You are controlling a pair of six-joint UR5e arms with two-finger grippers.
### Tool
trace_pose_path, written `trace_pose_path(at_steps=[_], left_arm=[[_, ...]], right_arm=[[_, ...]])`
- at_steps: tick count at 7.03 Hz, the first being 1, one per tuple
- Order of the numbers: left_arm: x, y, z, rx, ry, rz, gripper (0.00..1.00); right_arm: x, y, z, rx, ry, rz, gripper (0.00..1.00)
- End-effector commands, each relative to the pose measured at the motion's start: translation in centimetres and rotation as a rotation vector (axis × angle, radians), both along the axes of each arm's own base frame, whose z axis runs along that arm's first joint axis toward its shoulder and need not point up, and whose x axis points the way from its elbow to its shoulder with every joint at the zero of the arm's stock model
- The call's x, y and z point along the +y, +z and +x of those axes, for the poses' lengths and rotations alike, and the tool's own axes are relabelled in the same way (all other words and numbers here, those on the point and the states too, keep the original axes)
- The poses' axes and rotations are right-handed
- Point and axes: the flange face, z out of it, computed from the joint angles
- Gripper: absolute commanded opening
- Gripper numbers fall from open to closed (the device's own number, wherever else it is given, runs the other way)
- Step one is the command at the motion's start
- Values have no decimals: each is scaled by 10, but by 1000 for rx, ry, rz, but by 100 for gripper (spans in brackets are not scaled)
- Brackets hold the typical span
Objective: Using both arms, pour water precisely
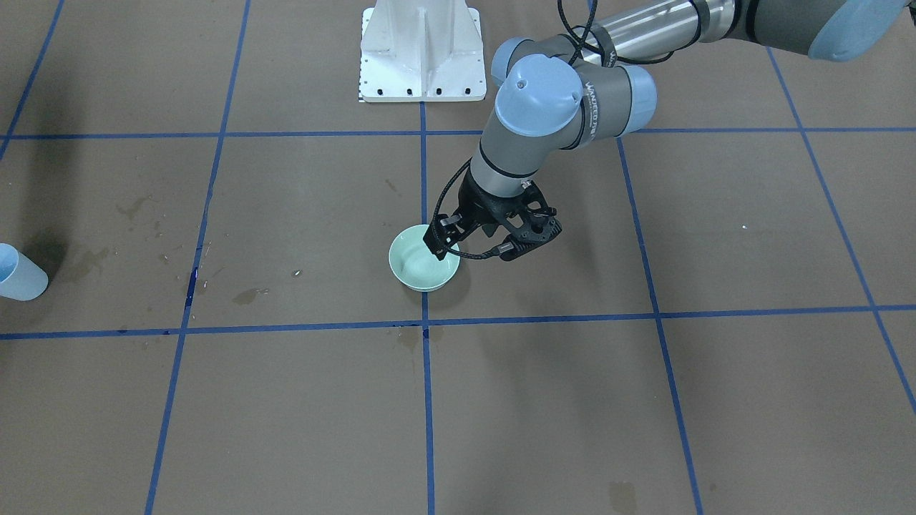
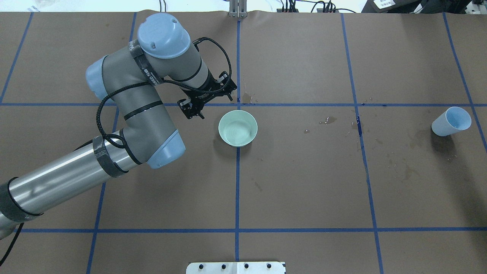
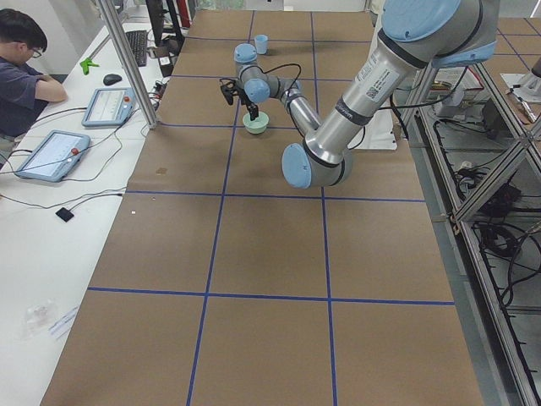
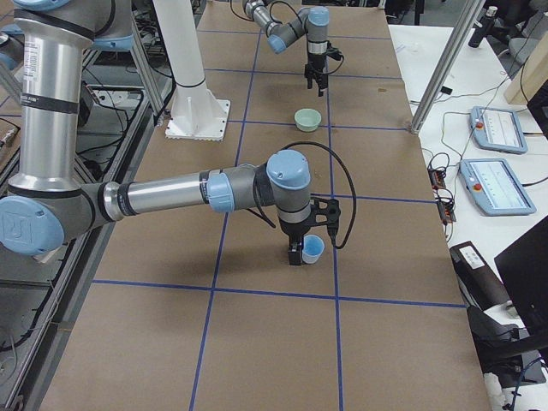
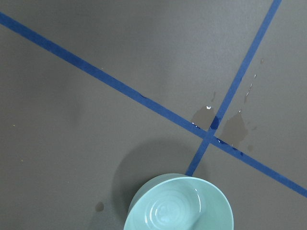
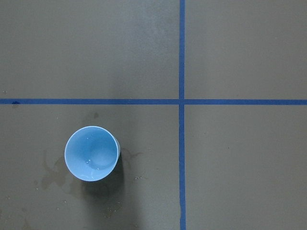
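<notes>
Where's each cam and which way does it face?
Front-facing: across the table, steeply down; left arm, white pedestal.
Overhead: above table, steeply down; left arm.
Exterior left: table's end, along it; left arm near.
Exterior right: opposite end; right arm near, left far.
Left wrist: down on pale green ceramic bowl; no fingers.
Right wrist: down on light blue plastic cup; no fingers.
Side views share bowl, cup.

White lettering is carried on a black strap point(image 1: 592, 96) around the wrist of the left arm point(image 1: 504, 154). In the front-facing view it can be read roughly as "WANJEED"; the characters after it are too small. A white label point(image 3: 365, 81) on the same arm cannot be read.
</notes>
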Motion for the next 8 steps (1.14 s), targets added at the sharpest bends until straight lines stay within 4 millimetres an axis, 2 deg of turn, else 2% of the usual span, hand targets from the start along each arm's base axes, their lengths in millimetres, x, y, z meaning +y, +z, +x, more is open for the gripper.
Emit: trace_pose_path(at_steps=[1, 2, 4, 5, 7, 8], left_arm=[[5, -3, -7, -10, -4, -6, 100], [5, 1, -8, -14, -4, -9, 100], [6, 2, -7, -15, -2, -10, 100], [7, 7, -6, -20, -1, -15, 100], [8, 6, -6, -19, 1, -13, 100], [8, 6, -6, -19, 1, -13, 100]], right_arm=[[47, 17, -44, 80, 182, 28, 100], [62, 23, -61, 64, 250, 20, 100], [71, 27, -86, 101, 272, 49, 100], [73, 28, -108, 124, 319, 57, 100], [83, 32, -178, 191, 408, 81, 100], [89, 36, -198, 217, 419, 104, 100]])
